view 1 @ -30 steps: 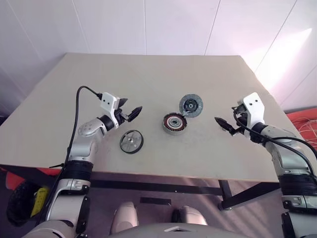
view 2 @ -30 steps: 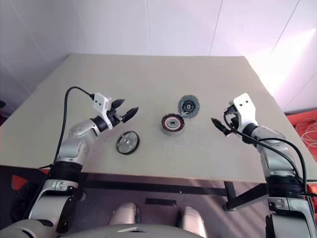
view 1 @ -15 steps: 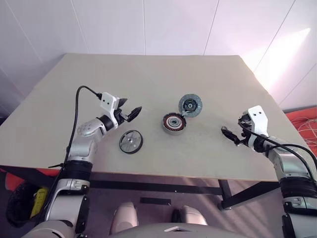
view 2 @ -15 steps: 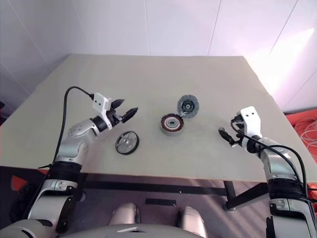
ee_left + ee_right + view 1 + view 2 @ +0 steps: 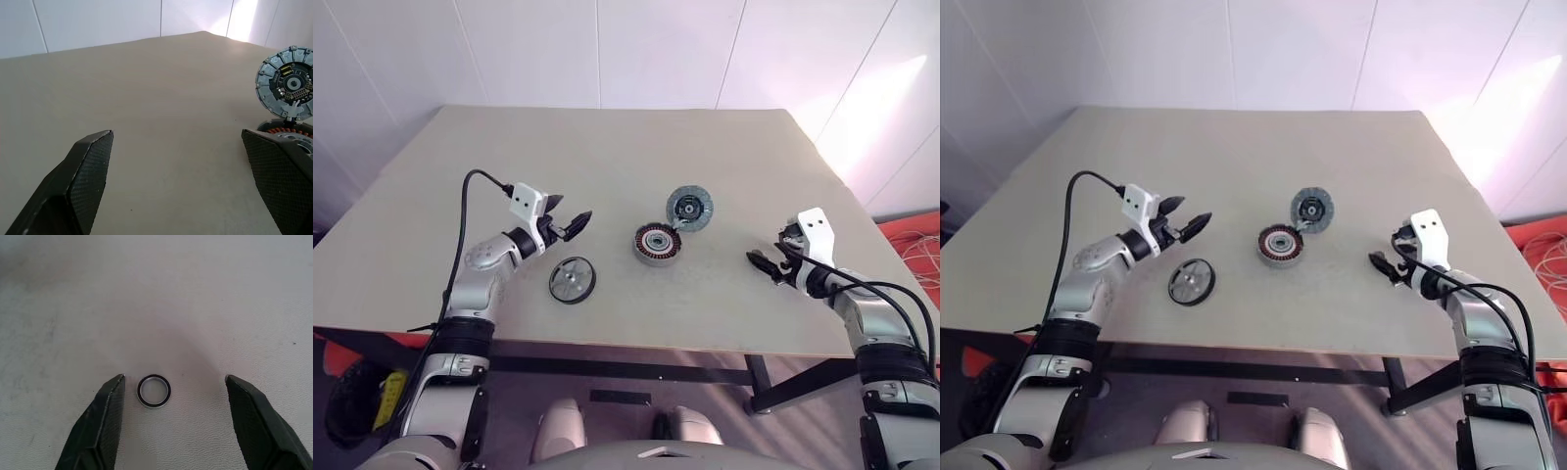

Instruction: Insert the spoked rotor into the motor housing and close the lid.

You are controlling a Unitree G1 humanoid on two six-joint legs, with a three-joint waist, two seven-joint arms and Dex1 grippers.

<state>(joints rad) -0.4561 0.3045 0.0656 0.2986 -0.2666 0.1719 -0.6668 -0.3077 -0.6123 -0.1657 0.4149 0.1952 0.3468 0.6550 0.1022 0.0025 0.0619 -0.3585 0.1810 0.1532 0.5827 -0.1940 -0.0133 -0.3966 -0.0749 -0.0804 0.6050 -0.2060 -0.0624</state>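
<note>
The spoked rotor (image 5: 573, 280) lies flat on the table near its front edge. Right of it stands the motor housing (image 5: 657, 244), its coppery windings facing up. The lid (image 5: 689, 208) is propped up on edge just behind the housing, and it also appears in the left wrist view (image 5: 292, 88). My left gripper (image 5: 570, 211) hovers open and empty above the table, behind the rotor and left of the housing. My right gripper (image 5: 766, 261) is low over the table right of the housing. Its fingers (image 5: 105, 421) are open around a small black-rimmed ring (image 5: 154, 391) lying on the table.
The beige table (image 5: 607, 147) stretches bare behind the parts. Its right edge runs close by my right arm, with orange cable (image 5: 915, 245) on the floor beyond. A white wall rises behind the table.
My right gripper has come down towards the table and shifted slightly right. The left gripper and the three parts have stayed put.
</note>
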